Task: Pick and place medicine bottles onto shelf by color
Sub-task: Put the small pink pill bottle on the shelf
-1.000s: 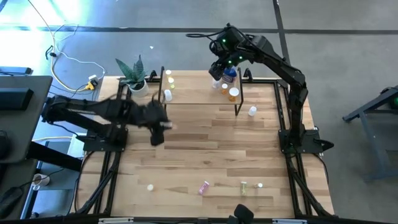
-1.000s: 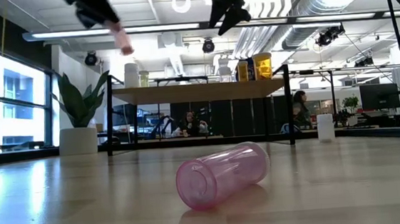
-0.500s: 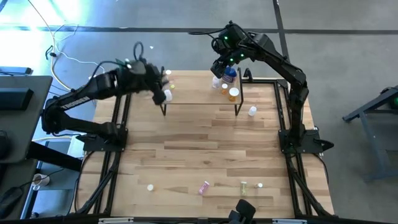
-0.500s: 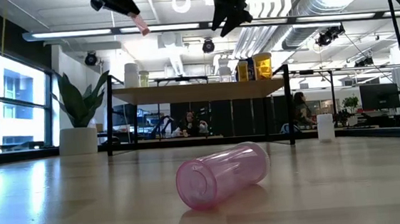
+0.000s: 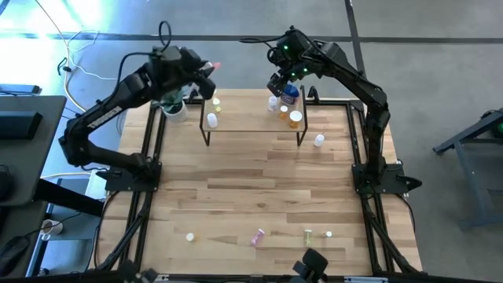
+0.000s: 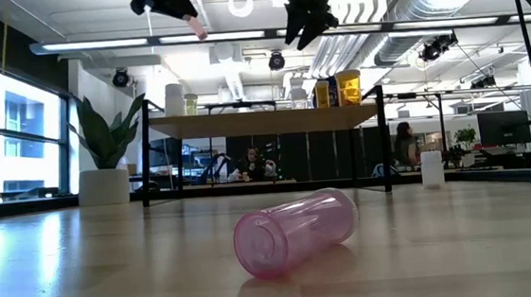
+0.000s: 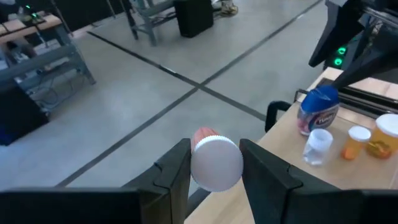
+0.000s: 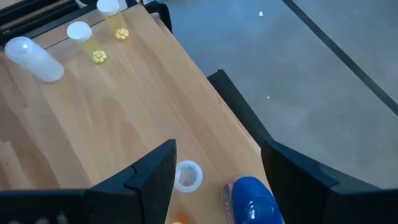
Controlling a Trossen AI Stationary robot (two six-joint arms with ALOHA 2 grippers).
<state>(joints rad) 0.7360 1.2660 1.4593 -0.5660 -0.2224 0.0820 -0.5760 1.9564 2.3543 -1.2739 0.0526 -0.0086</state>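
My left gripper is high over the shelf's far left corner, shut on a small pink bottle with a white cap. It also shows in the low view. My right gripper is open and empty above the right end of the light-wood shelf. Below its fingers stand the larger blue bottle and a clear bottle. An orange bottle stands beside them. White-capped and yellowish bottles stand at the shelf's left end. My left gripper pinches the pink bottle between its two fingers, at the sides of its white-capped end. The cap faces back toward the wrist and the pink body sticks out past the fingertips. The bottle is tilted and held high, clear of shelf and table.
A potted plant stands at the shelf's far left. A white bottle stands on the table right of the shelf. Near the front edge lie a white bottle, a pink one, a yellow-green one and another white one.
My left gripper has risen from over the table's left middle and gone toward the far edge with the pink bottle, ending high beside the shelf's far left corner. The bottle has stayed in its fingers, clear of everything.
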